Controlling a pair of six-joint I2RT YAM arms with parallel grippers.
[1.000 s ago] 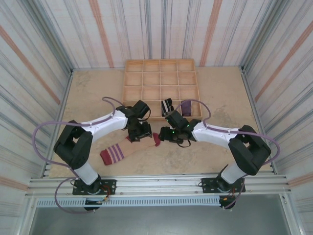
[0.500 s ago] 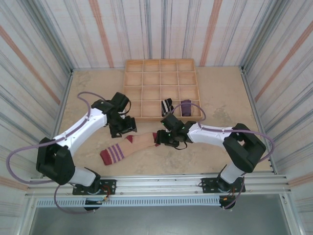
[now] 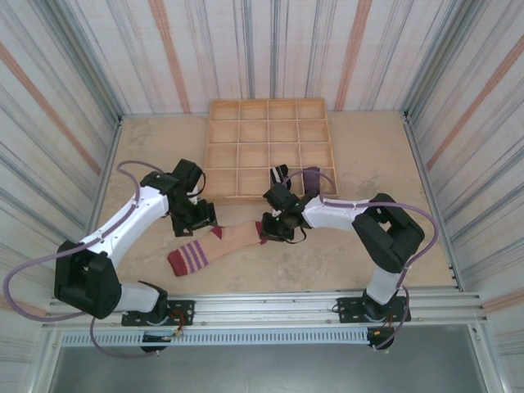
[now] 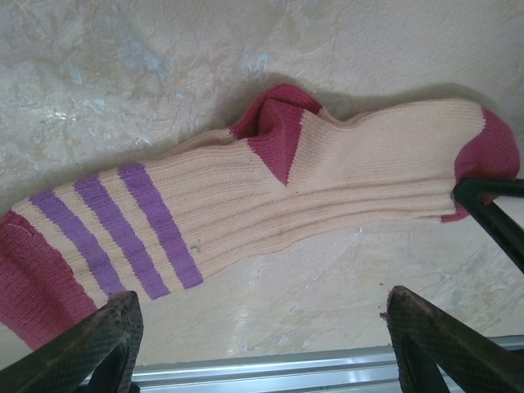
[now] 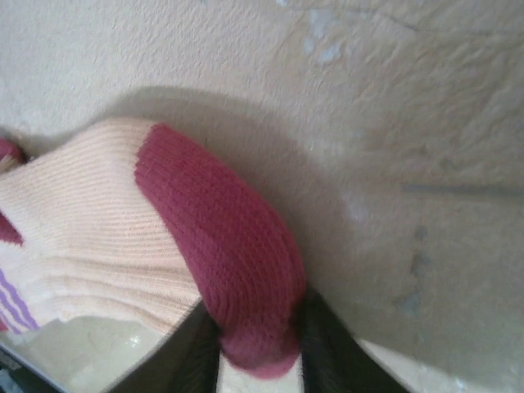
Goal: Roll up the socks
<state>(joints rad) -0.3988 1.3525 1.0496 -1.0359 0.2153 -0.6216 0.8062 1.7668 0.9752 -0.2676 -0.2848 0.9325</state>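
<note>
Your right end effector (image 3: 267,230) is clamped on the maroon toe of the beige ribbed sock with maroon heel and cuff and purple stripes (image 3: 219,243). In the right wrist view the two dark fingers (image 5: 195,354) pinch only the very tip of that toe (image 5: 225,246). The sock lies flat and stretched out on the pale speckled desk (image 3: 368,147), just in front of the wooden compartment tray (image 3: 268,101).

That shallow bite is your first risk. If you start turning the toe over, the knit could slide out from between the fingers.

Your left end effector (image 3: 199,218) hangs above the leg of the sock with its fingers spread wide (image 4: 262,344), touching nothing. With the cuff end unpinned, pulling or rolling from the toe may drag the whole sock across the desk instead of curling it.

The heel (image 4: 274,135) is bunched into a small ridge, so the roll could go crooked or loose as it passes there.

Mind the tray too. The rolled black-and-white striped sock (image 3: 281,174) and the rolled purple sock (image 3: 312,178) sit in its near row, close behind your right wrist, and a wide swing could knock them.
</note>
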